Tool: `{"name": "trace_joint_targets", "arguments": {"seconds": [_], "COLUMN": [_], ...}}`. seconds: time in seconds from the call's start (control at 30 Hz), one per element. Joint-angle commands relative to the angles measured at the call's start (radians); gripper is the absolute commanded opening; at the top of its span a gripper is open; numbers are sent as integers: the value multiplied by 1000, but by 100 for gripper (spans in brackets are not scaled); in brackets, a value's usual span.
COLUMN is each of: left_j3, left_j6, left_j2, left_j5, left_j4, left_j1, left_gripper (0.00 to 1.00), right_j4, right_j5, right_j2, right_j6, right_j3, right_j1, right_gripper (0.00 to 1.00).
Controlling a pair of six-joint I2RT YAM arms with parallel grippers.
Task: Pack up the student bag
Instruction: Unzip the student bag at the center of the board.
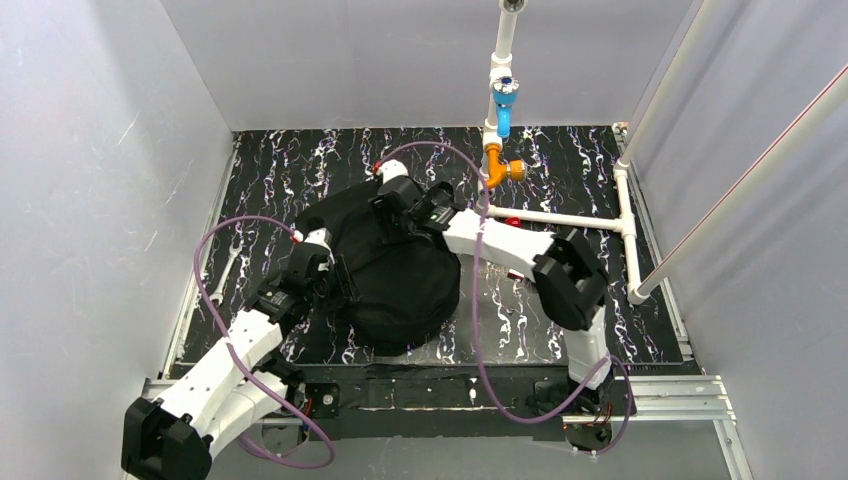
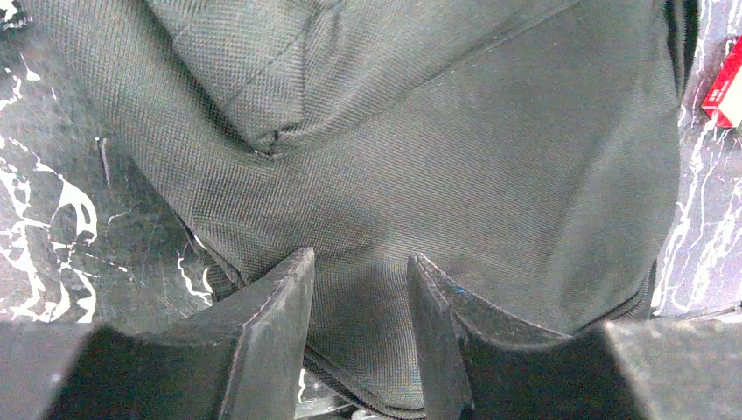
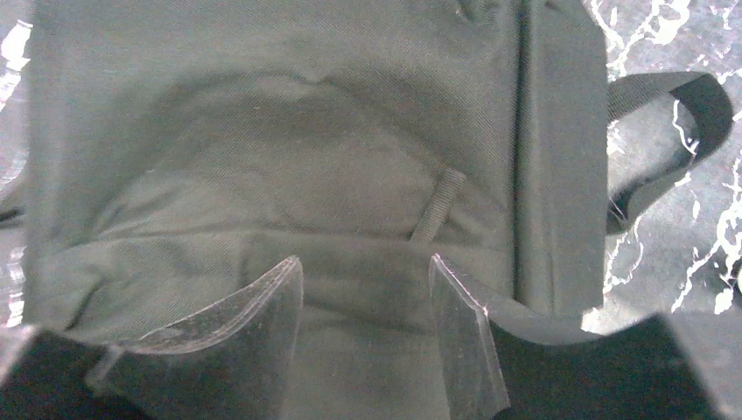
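A: Your left fingers [image 2: 262, 332] stand parted, tips down at the bag [image 2: 420, 157]. Flat cloth shows in the gap and I see no fold caught. I'd call them released.

B: Same for your right fingers [image 3: 459, 341]: spread and holding nothing. I cannot tell whether they touch the cloth.

A: The bag lies mid-bench [image 1: 570, 160]. Its long axis seems to run far to near, with the rounded end near.

B: So it sits straight under both sets of fingers. Your left ones are at its left edge, with the zip line [image 2: 346, 381] just by the tips. Your right ones are at the far end, with the top loop [image 3: 674, 122] off to the right in that wrist view.

A: Neither arm is nearer, then, since both are on it. I judge the mouth has to be found along that zip, so your left has the shorter reach.

B: As for its look, it is black, coarse-woven, soft and slumped, and shut as far as I can tell. A red thing [image 2: 724, 83] lies on the bench just past its edge.
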Motion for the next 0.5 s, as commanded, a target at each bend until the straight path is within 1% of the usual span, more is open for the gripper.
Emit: {"name": "trace_joint_targets", "arguments": {"seconds": [0.0,0.07,0.1,0.13,0.17,0.23,0.3,0.37,0.47], "left_j3": [-28,-20,-10,-2,8,31,61,108,171], "left_j6": [-40,-34,-27,-20,-10,12,43,45,10], "left_j2": [-3,-2,-5,-11,-17,-25,-14,13,38], "left_j5": [3,7,7,7,1,-29,-77,-148,-211], "left_j4": [-6,-23,-31,-37,-44,-60,-88,-143,-204], "left_j1": [3,3,3,3,3,3,3,8,29], "left_gripper": [42,43,45,52,62,76,84,91,96], "right_j4": [4,26,20,14,15,36,74,93,100], "right_j5": [66,83,93,101,107,100,76,65,37], "right_j2": [76,94,105,115,122,123,120,123,137], "right_j6": [-72,-77,-80,-79,-79,-79,-85,-81,-70], "right_j3": [88,87,97,106,109,100,73,64,64], "right_j1": [-12,-17,-21,-26,-32,-41,-49,-49,-50], "right_gripper": [60,61,61,61,61,62,62,62,61]}}
